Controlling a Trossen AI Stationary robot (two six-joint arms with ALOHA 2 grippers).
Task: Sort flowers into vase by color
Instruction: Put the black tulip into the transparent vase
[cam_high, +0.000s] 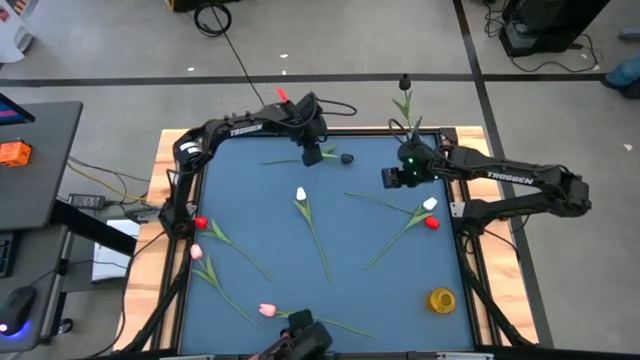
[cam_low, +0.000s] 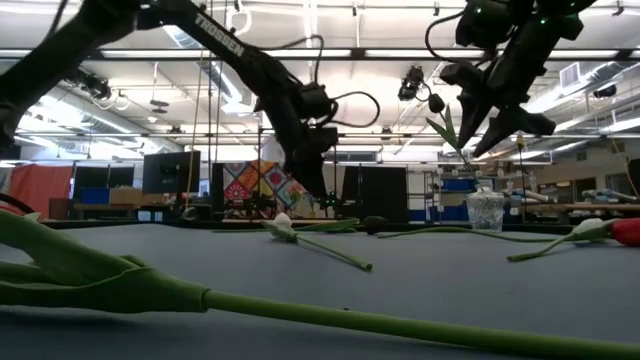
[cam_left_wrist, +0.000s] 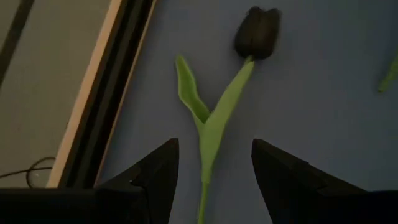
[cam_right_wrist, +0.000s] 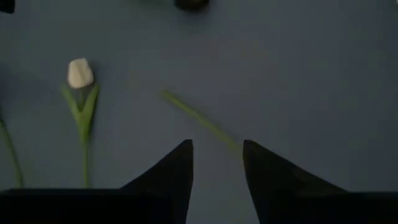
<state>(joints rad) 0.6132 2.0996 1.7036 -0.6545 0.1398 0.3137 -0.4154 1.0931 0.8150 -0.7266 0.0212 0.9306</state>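
Note:
Tulips lie scattered flat on the blue mat (cam_high: 250, 205). A black tulip (cam_high: 347, 157) lies near the far edge, its stem pointing left. My left gripper (cam_high: 311, 156) hangs low over that stem, open, one finger on each side of the stem (cam_left_wrist: 205, 180) without touching it; the black head (cam_left_wrist: 257, 32) lies beyond the fingers. My right gripper (cam_high: 390, 177) is open and raised (cam_low: 497, 118) over bare mat, above the tip of a stem (cam_right_wrist: 199, 121). Another black tulip (cam_high: 405, 82) stands in a clear glass vase (cam_low: 485, 210) at the far edge.
A white tulip (cam_high: 301, 194) lies mid-table; white (cam_high: 430, 204) and red (cam_high: 432, 223) heads lie at the right, red (cam_high: 200, 223) and pink (cam_high: 196, 252) at the left, and pink (cam_high: 267, 310) near the near edge. A yellow vessel (cam_high: 441, 299) stands at the near right corner.

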